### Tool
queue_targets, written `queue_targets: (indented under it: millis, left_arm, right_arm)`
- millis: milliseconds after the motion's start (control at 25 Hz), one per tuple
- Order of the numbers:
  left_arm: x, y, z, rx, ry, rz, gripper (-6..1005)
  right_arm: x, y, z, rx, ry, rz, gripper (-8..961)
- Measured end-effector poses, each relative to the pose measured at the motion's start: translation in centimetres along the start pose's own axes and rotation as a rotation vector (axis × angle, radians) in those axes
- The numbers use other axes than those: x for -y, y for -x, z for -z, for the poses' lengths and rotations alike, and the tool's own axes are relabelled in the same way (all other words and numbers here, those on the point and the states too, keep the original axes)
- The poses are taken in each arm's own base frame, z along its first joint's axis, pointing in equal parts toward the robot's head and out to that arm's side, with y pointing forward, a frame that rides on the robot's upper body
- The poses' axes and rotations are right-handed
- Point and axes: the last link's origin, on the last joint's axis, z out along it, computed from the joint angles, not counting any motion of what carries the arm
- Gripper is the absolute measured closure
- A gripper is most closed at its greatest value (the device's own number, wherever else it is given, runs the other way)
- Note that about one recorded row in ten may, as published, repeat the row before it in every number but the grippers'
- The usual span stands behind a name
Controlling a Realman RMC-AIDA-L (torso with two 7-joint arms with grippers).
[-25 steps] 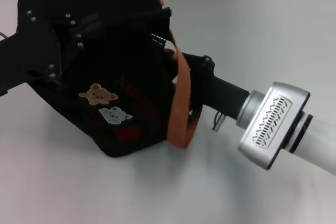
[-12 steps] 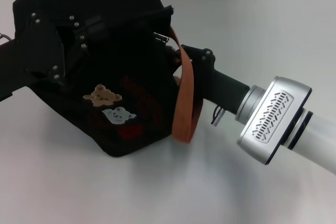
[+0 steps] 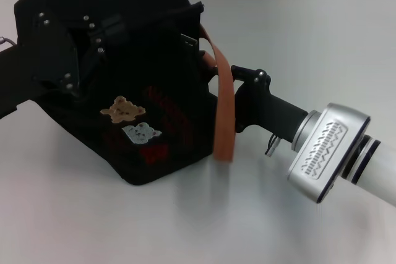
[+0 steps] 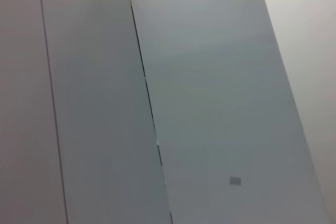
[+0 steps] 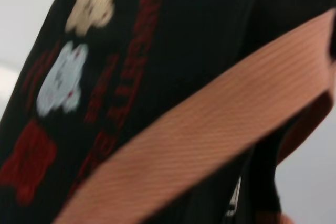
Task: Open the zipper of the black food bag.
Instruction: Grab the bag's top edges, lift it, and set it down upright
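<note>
The black food bag is seen on the white worktop, at 10 o'clock. It is held by the left hand from 9 o'clock, and the right hand is tucked behind the orange handle at the bag's 3 o'clock edge. The left hand is nearly shut, the right hand part open.

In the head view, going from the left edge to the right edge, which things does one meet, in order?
Left gripper, holding the top of the black food bag → tan and white bear patches → orange-brown webbing handle → right gripper → right arm's silver wrist housing.
</note>
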Motion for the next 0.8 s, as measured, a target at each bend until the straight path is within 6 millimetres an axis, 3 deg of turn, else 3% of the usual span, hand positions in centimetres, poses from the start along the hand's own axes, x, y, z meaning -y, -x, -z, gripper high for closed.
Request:
queue_targets:
  millis: [440, 800]
  left_arm:
    - [0.1, 0.4, -0.5, 0.002, -0.002, 0.008, 978]
    - [-0.1, 0.6, -0.5, 0.0, -0.001, 0.023, 979]
  right_arm:
    - [-1.3, 0.4, -0.9, -0.026, 0.034, 0.251, 516]
    - [-1.4, 1.3, -1.6, -0.003, 0.003, 0.299, 516]
